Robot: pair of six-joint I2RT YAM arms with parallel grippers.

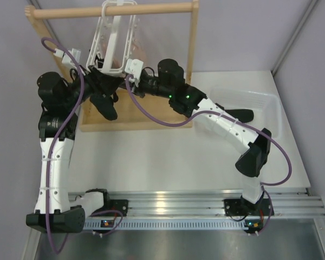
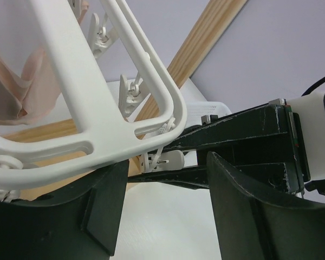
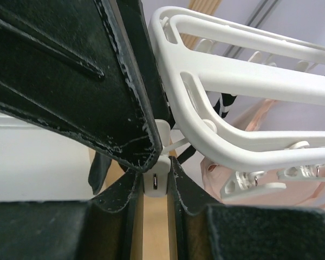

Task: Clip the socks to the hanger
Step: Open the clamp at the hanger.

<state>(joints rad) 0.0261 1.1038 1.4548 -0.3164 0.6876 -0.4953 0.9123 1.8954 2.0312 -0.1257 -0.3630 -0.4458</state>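
Under the wooden rod (image 1: pixel 114 11), the hanger (image 1: pixel 115 38) hung with its lower corner just above the spread left claw (image 2: pixel 165 214). At that same corner, the right claw (image 3: pixel 157 170) was pinching one small dangling clip (image 3: pixel 156 184). One black sock (image 1: pixel 241 115) lay in the white tray (image 1: pixel 273 108), well apart from both claws.

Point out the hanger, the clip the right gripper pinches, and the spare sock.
hanger (image 3: pixel 249 81): right wrist view, upper frame bar.
clip (image 3: pixel 158 165): right wrist view, its pinched tail.
sock (image 1: pixel 242 115): top view, its exposed right end.
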